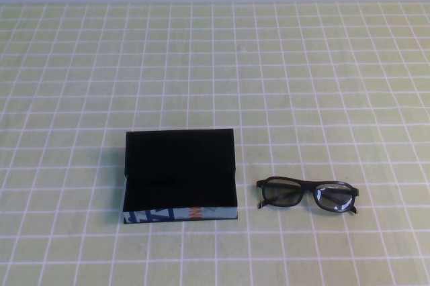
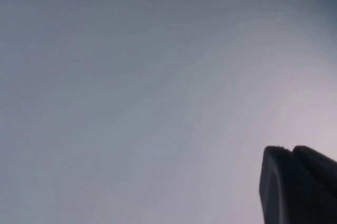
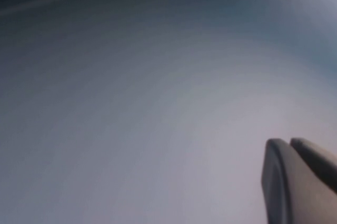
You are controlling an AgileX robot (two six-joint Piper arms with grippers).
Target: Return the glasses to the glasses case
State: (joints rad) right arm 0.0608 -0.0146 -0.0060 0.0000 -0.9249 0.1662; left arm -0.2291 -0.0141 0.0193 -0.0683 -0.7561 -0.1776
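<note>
The glasses case [image 1: 180, 175] is a flat black box lying at the front left of centre, its blue-white side strip with an orange mark facing me. The glasses [image 1: 308, 195], thin black frames with greyish lenses, lie flat on the cloth just right of the case, a small gap between them. Neither arm shows in the high view. My left gripper [image 2: 290, 150] is shut and empty, seen only in the left wrist view against a blank grey surface. My right gripper [image 3: 289, 142] is shut and empty, seen only in the right wrist view against a blank grey surface.
The table is covered by a light green cloth with a white grid [image 1: 215, 71]. A pale wall runs along the far edge.
</note>
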